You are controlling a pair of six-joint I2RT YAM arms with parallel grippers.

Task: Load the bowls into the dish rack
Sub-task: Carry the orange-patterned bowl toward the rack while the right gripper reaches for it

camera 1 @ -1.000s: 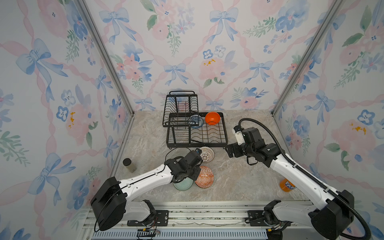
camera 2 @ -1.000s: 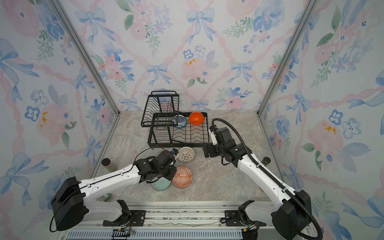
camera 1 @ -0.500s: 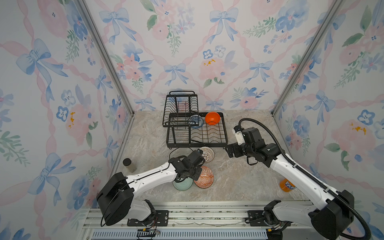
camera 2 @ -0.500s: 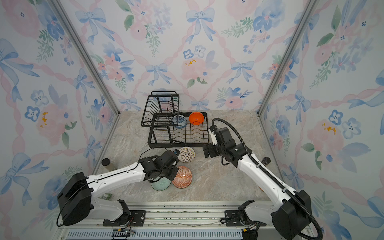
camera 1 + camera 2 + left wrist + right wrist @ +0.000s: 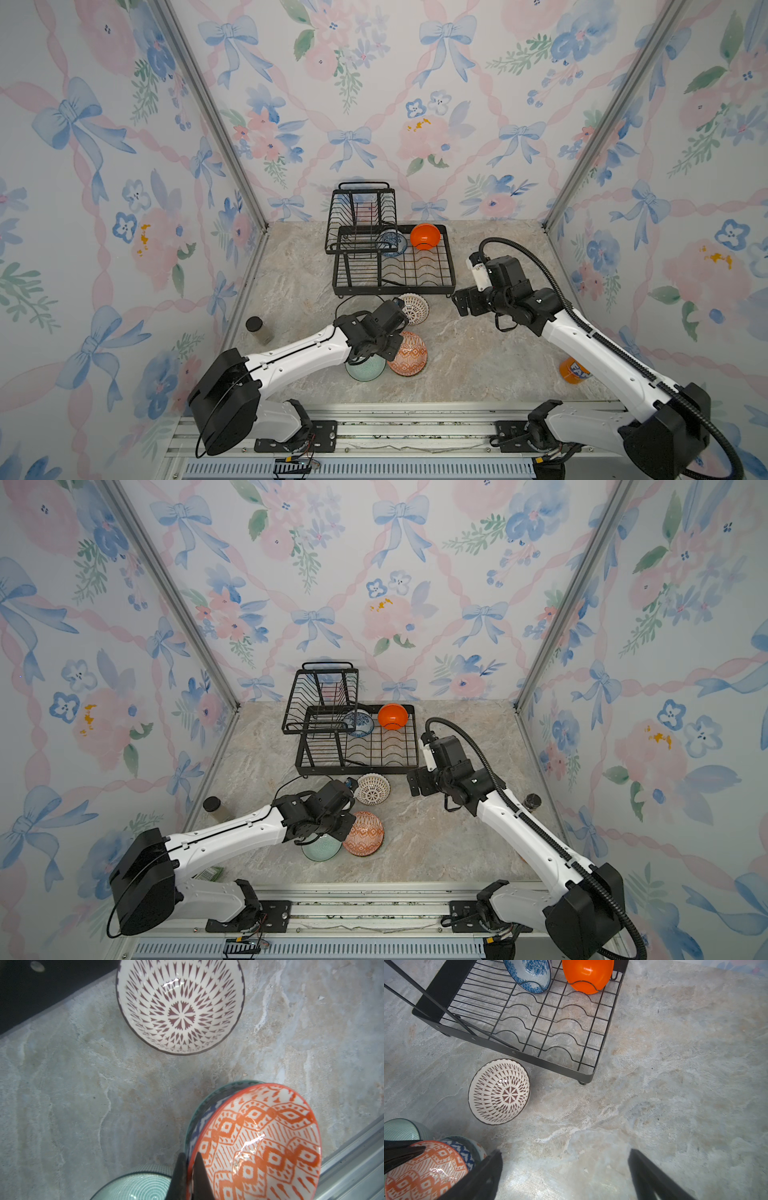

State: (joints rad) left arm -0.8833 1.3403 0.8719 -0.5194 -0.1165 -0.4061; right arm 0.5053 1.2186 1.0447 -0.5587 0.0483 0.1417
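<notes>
Findings, both arms.

My left gripper [image 5: 189,1174] is closed on the near rim of the orange-and-white geometric ceramic bowl [image 5: 259,1142]; the rim sits between my two black fingers [image 5: 180,1176]. This bowl is tilted and rests inside a grey-green bowl. Both stand on the mottled marble tabletop [image 5: 478,353]. The pale celadon green bowl with fine ringed lines [image 5: 365,368] sits just beside them, toward my base.

The white bowl with a dark lattice pattern [image 5: 413,308] stands upright on the tabletop, just in front of the black wire dish rack [image 5: 451,266] and apart from the other three.

In the rack's lower tray, the blue-patterned white bowl [image 5: 529,974] and the plain orange bowl [image 5: 587,976] lean on edge side by side in the rear slots. The blue one is nearer the raised basket. The front slots hold nothing.

My right gripper [image 5: 564,1174] hangs above the tabletop near the rack's front right corner, fingers spread wide, gripping nothing.

An orange soda can [image 5: 575,372] stands beside my right arm. A dark-lidded jar [image 5: 258,328] stands by the left wall.
</notes>
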